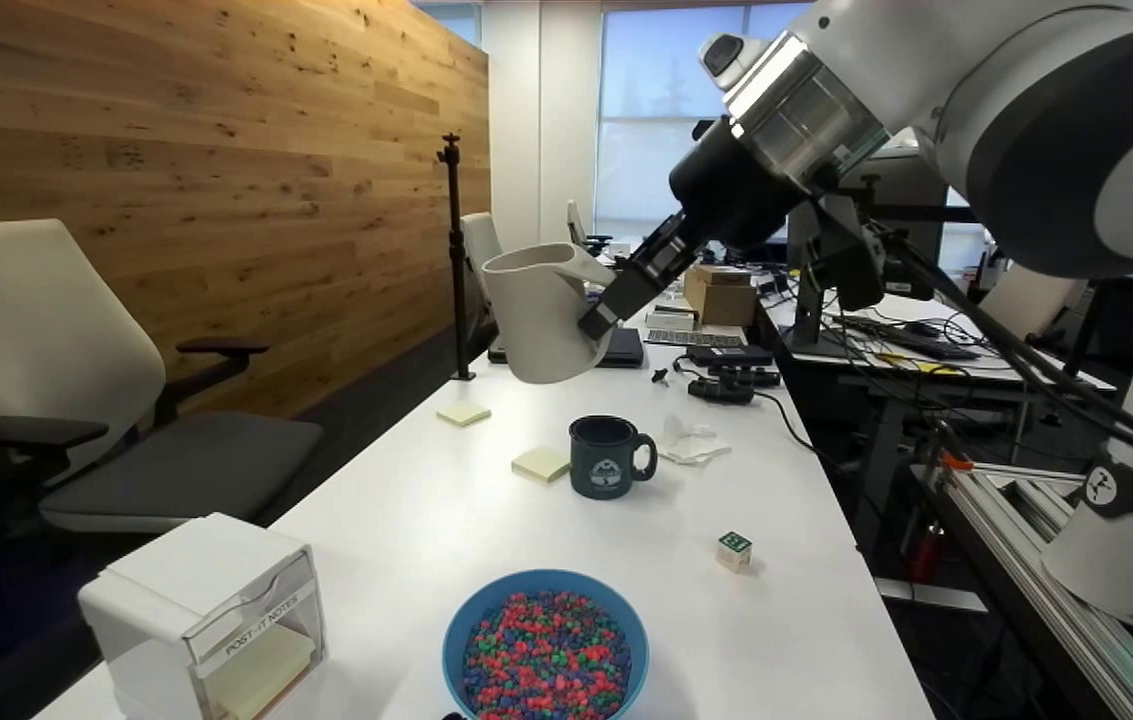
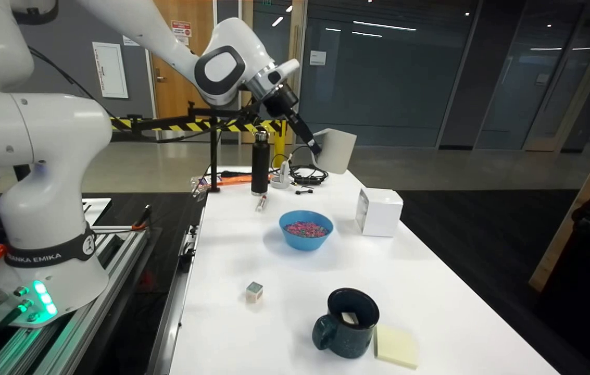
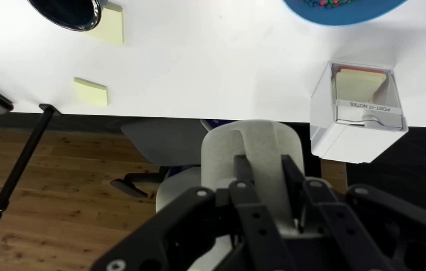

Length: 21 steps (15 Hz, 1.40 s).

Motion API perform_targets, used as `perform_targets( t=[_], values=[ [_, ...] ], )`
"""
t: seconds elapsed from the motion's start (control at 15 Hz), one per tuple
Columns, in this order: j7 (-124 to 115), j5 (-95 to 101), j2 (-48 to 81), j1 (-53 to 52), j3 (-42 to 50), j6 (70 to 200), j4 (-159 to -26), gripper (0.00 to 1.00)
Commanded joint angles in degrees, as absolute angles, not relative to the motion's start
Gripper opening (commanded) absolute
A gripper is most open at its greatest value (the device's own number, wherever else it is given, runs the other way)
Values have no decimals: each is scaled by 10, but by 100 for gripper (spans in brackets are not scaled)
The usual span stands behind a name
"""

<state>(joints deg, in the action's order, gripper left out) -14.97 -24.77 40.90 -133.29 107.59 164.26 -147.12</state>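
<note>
My gripper point(image 1: 600, 318) is shut on the handle of a white pitcher point(image 1: 538, 320), which hangs well above the white table. The pitcher leans a little and its mouth faces upward; its contents cannot be seen. In the wrist view, the handle runs between the fingers point(image 3: 243, 167), with the pitcher body point(image 3: 216, 146) beyond. Lower down, a blue bowl point(image 2: 302, 241) of small coloured pieces stands on the table. A dark green mug point(image 1: 604, 455) is upright, with something pale inside point(image 2: 349, 318). A small lettered block point(image 1: 734, 551) lies apart from both.
A white Post-it dispenser point(image 1: 196, 590) stands by the table edge near the bowl. Yellow note pads point(image 1: 541, 463) lie beside the mug. Crumpled tissue point(image 1: 694, 443), a black pole point(image 1: 455, 260) and a black bottle point(image 2: 260, 164) are also on the table.
</note>
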Motion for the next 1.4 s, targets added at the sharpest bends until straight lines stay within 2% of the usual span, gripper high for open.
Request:
perform_targets(
  t=[0.0, 0.53, 0.6, 0.93, 1.33],
  values=[
    [-172, -254, 445, -1379, 1104, 1614, -1498, 6],
    [-136, -250, 427, -1386, 1106, 1784, -1604, 6],
    [-122, -266, 427, -1347, 1074, 1779, -1572, 6],
    [-119, -273, 429, -1373, 1066, 1802, -1583, 6],
    [-118, -300, 447, -1415, 1077, 1753, -1581, 6]
  ],
)
